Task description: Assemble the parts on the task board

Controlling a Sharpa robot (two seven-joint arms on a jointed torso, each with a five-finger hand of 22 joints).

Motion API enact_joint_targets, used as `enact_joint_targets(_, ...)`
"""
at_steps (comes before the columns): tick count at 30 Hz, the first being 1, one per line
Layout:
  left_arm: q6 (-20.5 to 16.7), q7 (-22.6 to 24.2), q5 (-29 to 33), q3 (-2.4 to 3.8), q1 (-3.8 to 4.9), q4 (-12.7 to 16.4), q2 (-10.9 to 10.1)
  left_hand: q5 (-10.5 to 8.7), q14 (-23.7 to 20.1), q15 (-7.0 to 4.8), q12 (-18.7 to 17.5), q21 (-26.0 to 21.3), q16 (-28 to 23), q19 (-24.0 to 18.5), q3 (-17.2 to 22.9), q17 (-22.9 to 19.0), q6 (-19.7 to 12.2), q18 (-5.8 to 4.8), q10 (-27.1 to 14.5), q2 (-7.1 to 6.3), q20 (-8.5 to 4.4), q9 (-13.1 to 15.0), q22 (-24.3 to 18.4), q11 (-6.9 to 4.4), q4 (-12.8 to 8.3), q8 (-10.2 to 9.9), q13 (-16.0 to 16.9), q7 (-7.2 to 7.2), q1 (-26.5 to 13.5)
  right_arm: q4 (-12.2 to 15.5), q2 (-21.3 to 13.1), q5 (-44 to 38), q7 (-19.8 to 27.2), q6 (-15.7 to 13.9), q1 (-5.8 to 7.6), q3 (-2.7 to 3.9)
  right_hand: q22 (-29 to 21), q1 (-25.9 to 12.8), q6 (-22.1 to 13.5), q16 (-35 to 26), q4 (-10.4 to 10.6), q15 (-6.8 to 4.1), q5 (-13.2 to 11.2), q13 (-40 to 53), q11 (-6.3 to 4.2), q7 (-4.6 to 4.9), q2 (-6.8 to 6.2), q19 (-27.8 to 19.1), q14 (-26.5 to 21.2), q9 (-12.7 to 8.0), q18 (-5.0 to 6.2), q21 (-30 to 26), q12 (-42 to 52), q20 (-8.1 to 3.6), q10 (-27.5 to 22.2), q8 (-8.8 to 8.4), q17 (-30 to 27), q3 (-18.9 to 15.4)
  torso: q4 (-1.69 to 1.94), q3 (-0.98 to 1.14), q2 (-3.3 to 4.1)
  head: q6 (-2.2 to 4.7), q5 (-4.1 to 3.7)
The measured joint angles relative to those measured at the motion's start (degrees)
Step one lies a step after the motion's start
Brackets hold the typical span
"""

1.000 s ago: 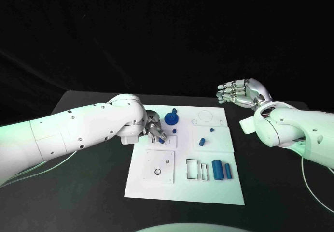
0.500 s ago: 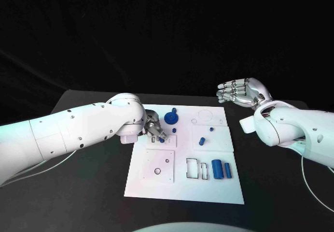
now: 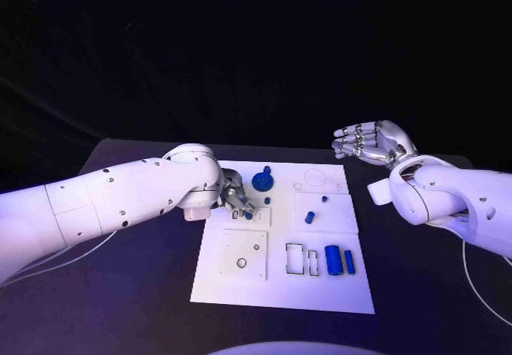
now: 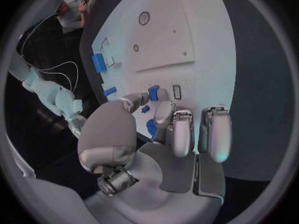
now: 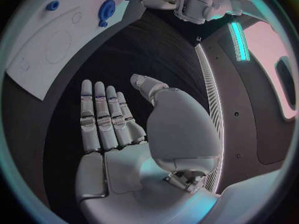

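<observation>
Lying loose nearest on the task board point(image 3: 320, 292): blue cylinders point(image 3: 339, 259), unplaced, so much remaining. Further in, left hand point(image 3: 237, 198) pinching a small blue part point(image 4: 153, 92) against a slot, clearest from the left wrist. Farthest, right hand point(image 3: 368, 142) hovering spread, grasping nothing.

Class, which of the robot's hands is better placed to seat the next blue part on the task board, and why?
Probably left. The left hand is over the task board, pinching a small blue part; the right hand hangs open beyond the board's far corner.
</observation>
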Motion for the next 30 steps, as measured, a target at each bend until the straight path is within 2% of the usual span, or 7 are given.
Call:
enact_joint_targets(7, -0.3, -0.1, 0.3, 0.18, -0.04, 0.7, -0.6, -1.99, 0.0, 0.0, 0.0, 0.0, 0.0, 0.0, -3.2, 0.0, 0.2, 0.01, 0.0, -0.13, 0.0, 0.2, 0.0, 0.0, 2.9, 0.0, 0.2, 0.19, -0.5, 0.0, 0.0, 0.0, 0.0, 0.0, -0.02, 0.0, -0.1, 0.0, 0.0, 0.0, 0.0, 0.0, 0.0, 0.0, 0.0, 0.0, 0.0, 0.0, 0.0, 0.0, 0.0, 0.0, 0.0, 0.0, 0.0, 0.0, 0.0, 0.0, -0.01, -0.02, -0.01, 0.14, 0.02)
enact_joint_targets(14, -1.1, -0.3, 0.9, 0.69, -0.03, 1.8, -1.7, -2.21, 0.0, 0.0, 0.0, 0.0, 0.0, 0.0, -4.0, 0.0, 0.2, 0.01, 0.0, -0.07, 0.0, 0.2, 0.0, 0.0, 3.2, 0.0, 0.3, 0.19, -0.5, 0.0, 0.1, 0.0, 0.0, -0.1, -0.06, 0.0, -0.1, 0.0, -0.1, -0.2, 0.0, 0.0, 0.0, 0.0, 0.0, 0.14, 0.0, 0.0, 0.0, 0.0, 0.0, 0.0, 0.0, 0.0, 0.0, 0.0, 0.0, 0.0, 0.01, 0.01, -0.02, 0.3, -0.17)
enact_joint_targets(17, -1.4, -0.4, 1.3, 1.1, -0.02, 2.3, -2.2, -2.21, 0.0, 0.0, 0.0, 0.0, 0.0, 0.0, -4.2, 0.0, 0.2, 0.01, 0.0, -0.29, 0.0, 0.2, 0.0, 0.0, 3.4, 0.0, 0.3, 0.19, -0.7, -0.1, 0.1, 0.0, 0.0, -0.1, -0.08, 0.0, -0.1, 0.0, -0.1, -0.2, 0.0, 0.0, 0.0, 0.0, 0.0, 0.14, 0.0, 0.0, 0.0, 0.0, -0.01, 0.0, 0.0, 0.0, 0.0, 0.0, 0.0, 0.0, 0.01, 0.02, -0.04, 0.41, -0.18)
enact_joint_targets(21, -1.7, -0.4, 2.0, 2.01, 0.0, 2.9, -2.9, -1.89, 0.0, 0.0, 0.0, 0.0, 0.0, 0.0, -4.9, 0.0, 0.2, 0.01, 0.0, -0.28, 0.0, 0.2, 0.0, 0.0, 3.0, -0.4, 0.2, 0.19, -0.7, -0.2, 0.1, 0.0, 0.0, -0.1, -0.13, 0.0, -0.1, 0.0, -0.1, -0.2, 0.0, 0.0, 0.0, 0.0, 0.0, 0.14, 0.0, 0.0, 0.0, 0.0, -0.01, 0.0, 0.0, 0.0, 0.0, 0.0, 0.0, 0.0, 0.01, 0.0, -0.04, 0.59, -0.08)
enact_joint_targets(25, -1.8, -0.5, 3.1, 3.29, 0.29, 3.2, -3.9, -0.47, 0.0, 0.0, -1.0, 0.0, -0.4, 0.0, -5.5, 0.0, -1.6, 0.01, -0.7, 0.19, 0.0, -0.3, 0.0, 0.23, 2.9, -2.1, -1.0, 0.82, 1.7, -0.3, 0.2, 0.0, 0.1, -0.1, -0.2, 0.0, -0.1, 0.0, -0.1, -0.2, 0.0, 0.0, 0.0, 0.0, 0.01, 0.14, 0.0, 0.0, 0.0, 0.0, 0.0, 0.0, 0.0, 0.0, 0.0, 0.0, 0.0, 0.0, 0.01, -0.03, -0.05, 0.93, -0.16)
enact_joint_targets(28, -1.5, -0.6, 4.0, 4.14, 1.42, 2.9, -4.8, -0.15, 0.0, 0.0, -1.7, -0.3, -0.4, 0.0, -6.5, 0.0, -3.3, 0.01, -1.7, 0.16, 0.0, -1.3, 0.0, 0.82, 3.2, -4.0, -2.0, 1.43, 2.6, -0.5, 0.2, 0.0, 0.1, -0.1, -0.23, 0.0, -0.2, 0.0, -0.1, -0.2, 0.0, 0.0, 0.0, 0.0, 0.21, 0.14, 0.0, 0.0, 0.0, -0.1, -0.01, -0.2, 0.0, 0.0, -0.2, 0.0, -0.1, 0.0, 0.01, -0.03, -0.06, 1.14, -0.29)
enact_joint_targets(30, -1.1, -0.6, 4.5, 4.54, 2.76, 2.1, -5.1, -0.15, 0.0, 0.02, -2.1, -0.4, -0.6, 0.0, -7.2, 0.0, -3.6, 0.01, -2.3, 0.16, 0.0, -1.7, 0.0, 1.0, 3.2, -4.7, -2.6, 1.74, 2.6, -0.6, 0.2, 0.0, 0.1, -0.1, -0.25, 0.0, -0.2, 0.0, -0.1, -0.2, 0.0, 0.0, 0.0, 0.0, 0.21, 0.14, 0.0, 0.0, 0.0, -0.1, -0.01, -0.2, 0.0, 0.0, -0.2, 0.0, -0.1, 0.0, 0.02, -0.01, -0.07, 1.23, -0.32)
